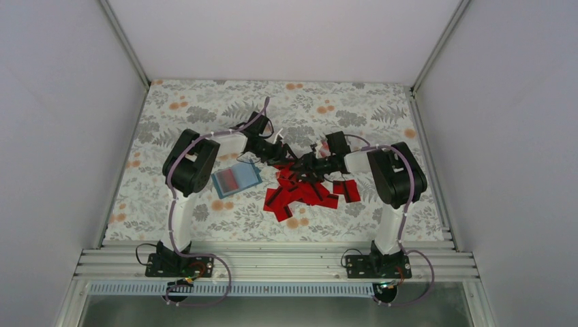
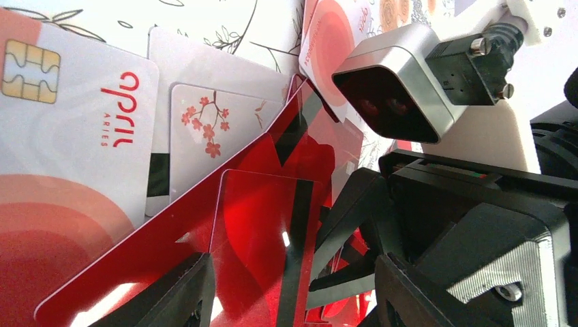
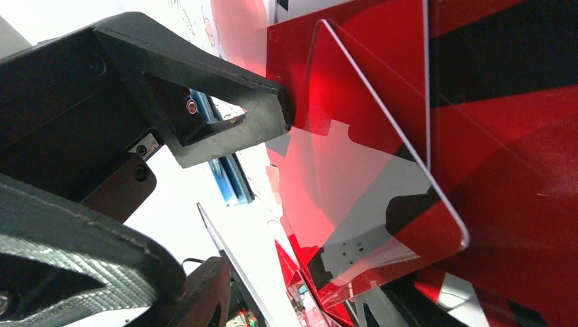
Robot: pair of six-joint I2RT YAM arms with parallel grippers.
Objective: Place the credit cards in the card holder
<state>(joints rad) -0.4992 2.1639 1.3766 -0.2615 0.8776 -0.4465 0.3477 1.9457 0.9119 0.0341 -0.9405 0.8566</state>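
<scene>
Top external shows glossy red, black-striped credit cards (image 1: pixel 300 197) heaped, overlapping.

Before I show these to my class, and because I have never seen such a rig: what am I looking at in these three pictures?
Two robot arms stand bolted at the near edge of a flower-patterned table. The wide picture looks down from above and behind them: left arm, right arm. The other two come from a camera on each wrist, so close that each arm's own black fingers show large: left fingers, right fingers. On the table lie a heap of red cards with black stripes and, left of it, a teal card holder. Both arms reach into the heap. A red card stands between the left fingers; whether it is gripped I cannot tell.
</scene>
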